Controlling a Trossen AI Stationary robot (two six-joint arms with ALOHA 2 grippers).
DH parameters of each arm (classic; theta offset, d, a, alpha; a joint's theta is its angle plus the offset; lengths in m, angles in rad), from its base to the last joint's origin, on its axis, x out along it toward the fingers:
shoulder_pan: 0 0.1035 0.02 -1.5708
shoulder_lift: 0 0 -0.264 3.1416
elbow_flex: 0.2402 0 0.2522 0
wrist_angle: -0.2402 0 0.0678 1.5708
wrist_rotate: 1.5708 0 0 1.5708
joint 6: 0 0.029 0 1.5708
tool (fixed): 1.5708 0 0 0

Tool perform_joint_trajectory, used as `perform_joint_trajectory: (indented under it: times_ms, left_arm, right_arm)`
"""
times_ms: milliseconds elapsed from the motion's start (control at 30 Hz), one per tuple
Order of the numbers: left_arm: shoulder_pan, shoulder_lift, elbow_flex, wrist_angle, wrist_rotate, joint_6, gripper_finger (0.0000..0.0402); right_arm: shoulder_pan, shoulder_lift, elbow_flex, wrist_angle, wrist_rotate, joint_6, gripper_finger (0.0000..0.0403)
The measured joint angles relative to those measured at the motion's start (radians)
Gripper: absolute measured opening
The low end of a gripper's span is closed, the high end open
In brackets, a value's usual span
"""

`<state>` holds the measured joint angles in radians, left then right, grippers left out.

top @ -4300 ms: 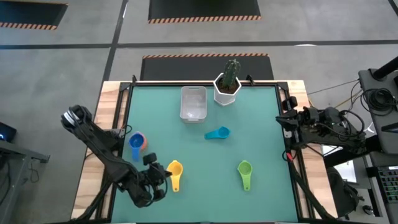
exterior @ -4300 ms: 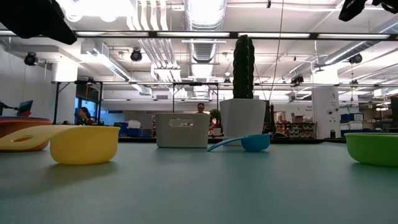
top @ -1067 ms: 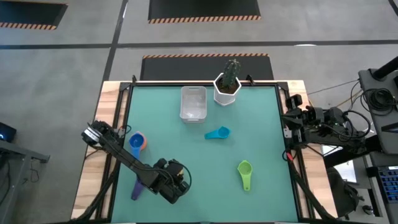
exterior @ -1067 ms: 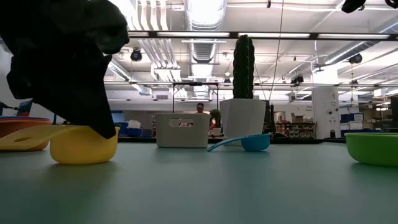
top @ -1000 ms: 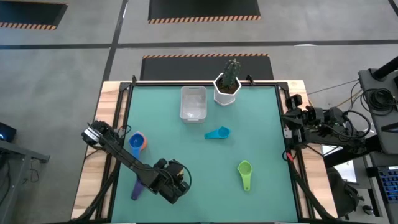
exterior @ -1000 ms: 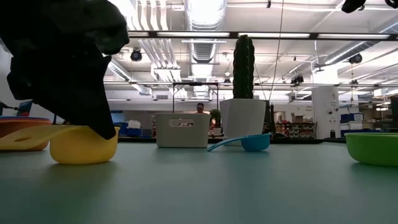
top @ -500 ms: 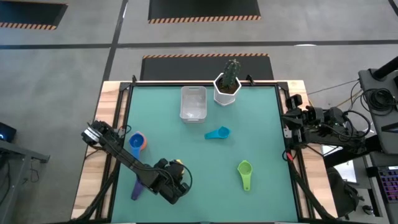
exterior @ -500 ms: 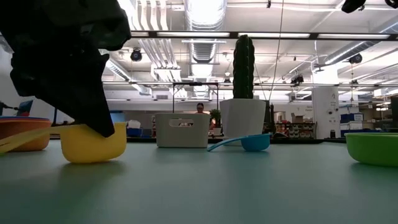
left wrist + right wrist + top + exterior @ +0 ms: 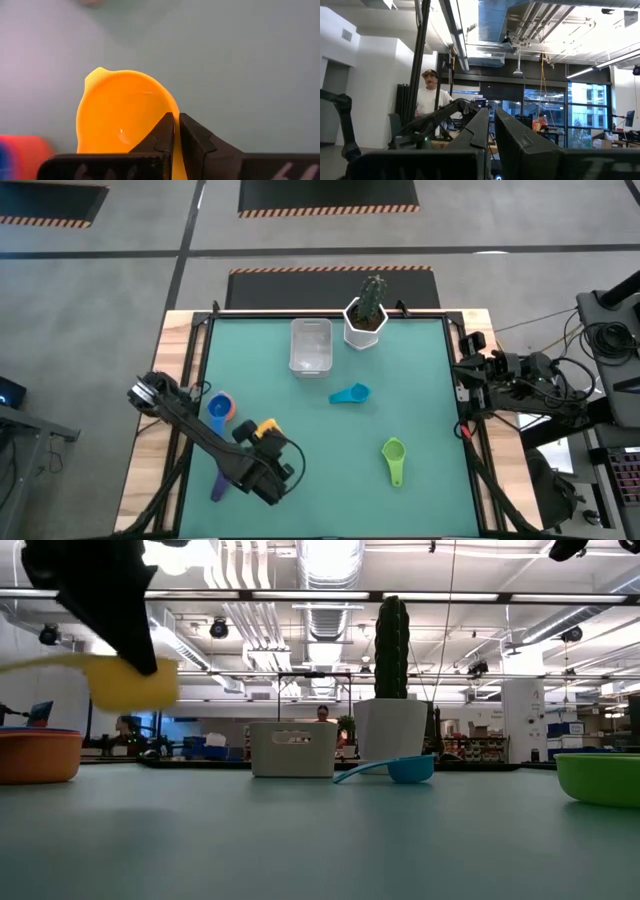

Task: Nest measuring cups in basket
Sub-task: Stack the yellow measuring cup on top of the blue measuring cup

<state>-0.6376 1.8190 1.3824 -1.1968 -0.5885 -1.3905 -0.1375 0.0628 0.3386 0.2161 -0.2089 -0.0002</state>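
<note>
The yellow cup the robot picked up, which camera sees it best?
The left wrist view: the yellow cup fills part of it, open bowl showing, pinched by the left gripper. The low view shows it blurred, in the air above the table. The high view shows only a yellow sliver. The right wrist view misses it.

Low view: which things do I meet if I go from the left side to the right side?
Orange cup → yellow cup, held up by the left gripper → basket → cactus pot → teal cup → green cup.

Teal table (image 9: 420, 380) w/ basket (image 9: 310, 345), cactus pot (image 9: 365, 326), cups (teal (image 9: 350, 394), green (image 9: 393, 452), purple (image 9: 219, 481)).
</note>
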Motion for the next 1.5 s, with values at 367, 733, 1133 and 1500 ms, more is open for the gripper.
perform_joint_trajectory:
  times_ms: [367,733,1133,1500]
  left_arm:
    - [0.000,-0.231,-0.152,-0.201,-0.018,-0.148,0.0002]
    - [0.000,-0.565,-0.485,-0.156,0.102,-0.294,0.0002]
    - [0.000,-0.689,-0.669,-0.040,0.152,-0.337,0.0002]
    - [0.000,-0.654,-0.654,-0.037,0.153,-0.327,0.0015]
  right_arm:
    - [0.000,0.000,0.000,-0.003,0.000,0.005,0.0018]
    - [0.000,0.000,0.000,-0.006,0.000,0.010,0.0018]
    - [0.000,0.000,0.000,-0.019,0.000,0.019,0.0018]
    - [0.000,0.000,0.000,-0.021,0.000,0.019,0.0018]
